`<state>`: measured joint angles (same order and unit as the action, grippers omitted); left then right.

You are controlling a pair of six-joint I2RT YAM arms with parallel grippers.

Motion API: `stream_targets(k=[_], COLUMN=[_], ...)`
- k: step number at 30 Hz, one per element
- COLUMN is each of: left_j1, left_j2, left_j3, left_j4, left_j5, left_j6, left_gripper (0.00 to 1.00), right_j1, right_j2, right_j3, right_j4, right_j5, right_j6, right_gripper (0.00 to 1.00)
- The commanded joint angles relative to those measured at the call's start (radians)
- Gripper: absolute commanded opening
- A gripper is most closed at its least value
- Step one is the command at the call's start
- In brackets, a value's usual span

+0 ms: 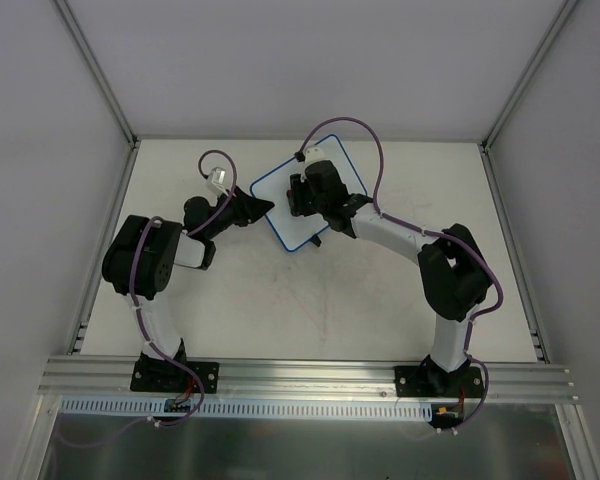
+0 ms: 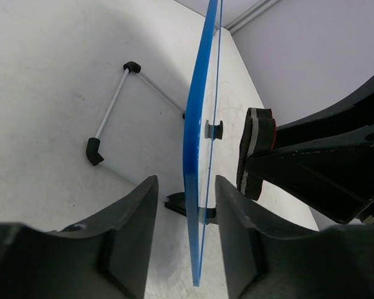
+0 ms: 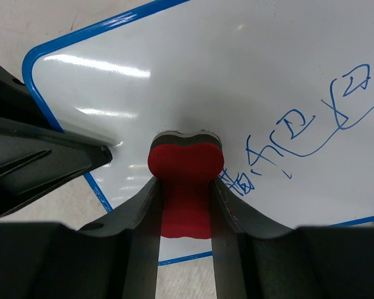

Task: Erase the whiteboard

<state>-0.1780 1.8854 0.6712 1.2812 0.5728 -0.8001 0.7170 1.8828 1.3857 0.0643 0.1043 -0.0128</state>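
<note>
Wiping is the step in hand: the right claw (image 3: pixel 186 187) is pinching a red eraser (image 3: pixel 186 163) across its narrow waist. The eraser's grey felt end faces the whiteboard (image 3: pixel 237 68), near the middle of the board. The felt is held a little off the surface. The left wrist view shows a sliver of gap, so it is not touching.

The blue writing (image 3: pixel 299 134) lies just beside the eraser, on the side away from the left arm, and runs out toward the board's rim. By my reading, none of it has been covered yet.

The board stands on the counter (image 1: pixel 280 300), propped at a lean on a thin wire stand (image 2: pixel 112 112), with a small black foot (image 2: pixel 174 202) at its lower edge. The left claw (image 2: pixel 185 184) is spread astride the blue rim on the opposite side. Counter shows between one finger and the board, so it brackets the board rather than clamps it.

The next move likely calls for firm, even pressure into the board and a sideways sweep across the scribbles. Because the board only leans on its stand, that push could tip or slide it. The left claw may therefore need to close on the rim first.
</note>
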Motion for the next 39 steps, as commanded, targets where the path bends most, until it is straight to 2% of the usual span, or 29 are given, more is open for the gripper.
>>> stream_targets(k=[1,2,5,8,9,19,28,36,39], left_j1=[-0.011,-0.009,-0.011,-0.011,-0.008,-0.006,-0.005,-0.003,-0.003], left_j2=[0.023,0.023,0.015,0.012,0.012,-0.008,-0.020,-0.023,-0.022], left_j3=[0.048,0.050,0.044,0.041,0.039,-0.019,-0.048,-0.053,-0.055], left_j4=[0.400,0.400,0.400,0.400,0.400,0.400,0.400,0.400,0.400], left_j5=[0.030,0.032,0.035,0.039,0.039,0.001,-0.008,-0.001,-0.001], left_j6=[0.010,0.012,0.012,0.004,-0.001,0.010,0.013,0.013,0.010], left_gripper=[0.39,0.31,0.17,0.10,0.00,0.00,0.00,0.00,0.00], right_j1=[0.001,0.001,-0.002,-0.001,-0.001,-0.001,-0.024,-0.152,-0.189], right_j2=[-0.007,-0.007,-0.004,0.007,0.012,0.061,0.121,0.119,0.119], right_j3=[0.039,0.039,0.039,0.045,0.052,0.090,0.111,-0.040,-0.091], right_j4=[0.014,0.014,0.012,0.014,0.014,0.003,-0.060,-0.034,-0.027], right_j5=[0.032,0.034,0.032,0.017,0.005,-0.052,-0.017,-0.047,-0.034], right_j6=[-0.001,0.000,0.001,0.005,0.008,0.036,0.115,0.376,0.425], right_gripper=[0.00,0.00,0.00,0.00,0.00,0.00,0.00,0.00,0.00])
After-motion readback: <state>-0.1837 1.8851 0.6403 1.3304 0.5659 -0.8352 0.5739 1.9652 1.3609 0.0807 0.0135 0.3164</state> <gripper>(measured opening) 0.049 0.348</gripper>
